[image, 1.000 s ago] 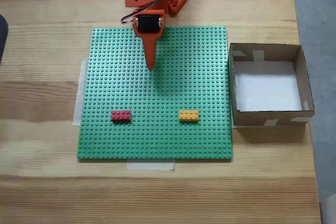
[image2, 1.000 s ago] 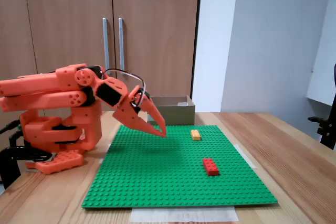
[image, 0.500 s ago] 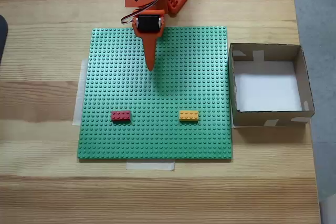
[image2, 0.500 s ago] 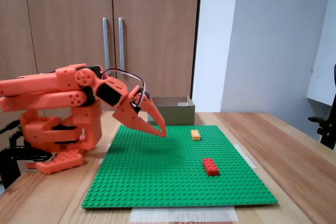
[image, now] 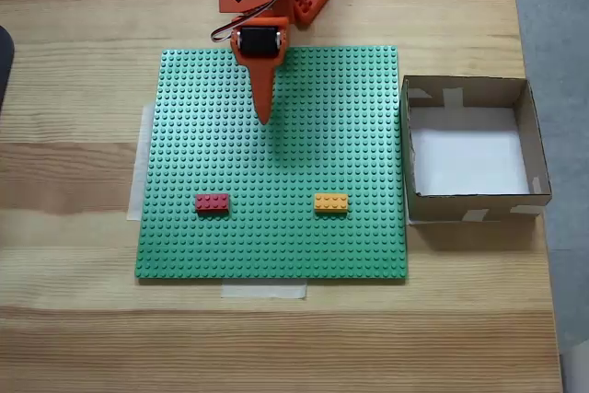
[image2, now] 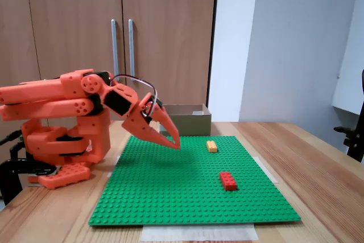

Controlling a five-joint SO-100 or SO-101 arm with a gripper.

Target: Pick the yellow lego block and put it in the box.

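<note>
**The yellow block waits on the green plate**

The yellow block [image: 331, 202] sits flat on the green plate [image: 184, 246], near the plate's front edge in the view from above. It lies with its long side going left to right. Nothing touches it. In the side view the yellow block [image2: 212, 146] is on the far side of the plate, not far from the box.

It looks small, hard and light. It will not bend or break. Its sides are smooth plastic, so it could slip out of a weak pinch. It may also be pushed onto the plate's bumps, and then it would need a good pull to come off. The best place to hold it is probably across its two long sides, in the middle, coming down from above.

The red block [image: 213, 202] sits on the same plate, well apart to the left in the view from above. It is the same size, so it is the wrong one to grab.

The box [image: 538, 192] stands on the table [image: 74, 338], just beside the plate's right edge. It is open on top and looks empty, with a white bottom.

The end effector [image: 265, 117] hangs over the back part of the plate, well apart from both blocks. Its two fingers come together in a point, so it is closed and holds nothing. It would have to open before it can take the block.
</note>
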